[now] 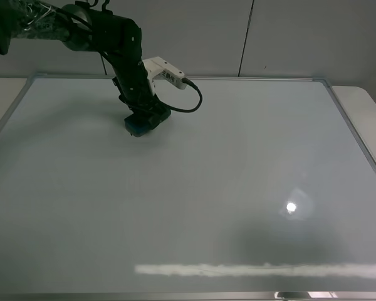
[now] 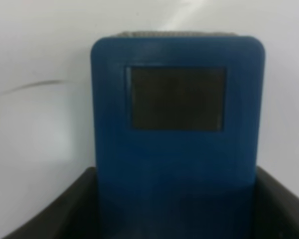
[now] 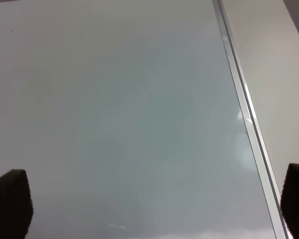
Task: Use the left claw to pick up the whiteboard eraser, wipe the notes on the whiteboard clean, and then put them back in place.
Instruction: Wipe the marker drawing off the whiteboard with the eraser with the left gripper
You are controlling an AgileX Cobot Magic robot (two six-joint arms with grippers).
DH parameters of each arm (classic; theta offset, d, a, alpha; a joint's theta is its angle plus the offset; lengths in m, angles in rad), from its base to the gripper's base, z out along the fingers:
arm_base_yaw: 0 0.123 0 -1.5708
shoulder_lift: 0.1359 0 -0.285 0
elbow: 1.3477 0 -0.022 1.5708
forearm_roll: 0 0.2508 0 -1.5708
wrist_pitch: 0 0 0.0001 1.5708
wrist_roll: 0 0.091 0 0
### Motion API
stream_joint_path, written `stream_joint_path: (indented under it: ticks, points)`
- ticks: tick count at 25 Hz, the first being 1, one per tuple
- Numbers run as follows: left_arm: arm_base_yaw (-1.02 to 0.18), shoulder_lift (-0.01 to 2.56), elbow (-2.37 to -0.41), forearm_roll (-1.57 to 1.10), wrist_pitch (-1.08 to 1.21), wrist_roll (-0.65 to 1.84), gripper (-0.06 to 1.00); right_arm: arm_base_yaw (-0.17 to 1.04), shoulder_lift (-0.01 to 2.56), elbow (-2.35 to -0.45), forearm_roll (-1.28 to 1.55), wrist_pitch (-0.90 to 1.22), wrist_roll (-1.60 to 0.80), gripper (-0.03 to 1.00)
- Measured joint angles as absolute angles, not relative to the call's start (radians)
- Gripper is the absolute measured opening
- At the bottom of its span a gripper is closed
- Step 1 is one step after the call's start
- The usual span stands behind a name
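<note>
Claw (image 1: 144,124) is closed on the eraser (image 2: 177,114), jaws pinching its near end, and the eraser looks to be down on the whiteboard (image 1: 238,188) toward its far left corner. Just beside it you have one thin dark stroke of the notes (image 2: 35,85) not yet wiped; sweep short and you leave it behind. Press too hard or tilt, and the eraser may twist in that end-on grip. Watch the cable (image 1: 191,103) too: its loop hangs low and could drag.
</note>
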State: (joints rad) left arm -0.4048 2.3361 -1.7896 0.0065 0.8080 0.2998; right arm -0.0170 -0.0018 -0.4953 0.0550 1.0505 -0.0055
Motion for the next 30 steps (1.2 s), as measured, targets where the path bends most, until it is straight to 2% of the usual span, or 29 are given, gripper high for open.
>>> stream_joint_path:
  ticks: [14,30]
  points:
    - [-0.205,2.338,-1.790,-0.035,0.765,0.300,0.55,-0.017,-0.002,-0.495,0.055,1.050,-0.006,0.99]
    - [-0.212,2.324,-1.793,-0.030,0.893,0.268,0.55,-0.017,-0.002,-0.495,0.055,1.050,-0.006,0.99]
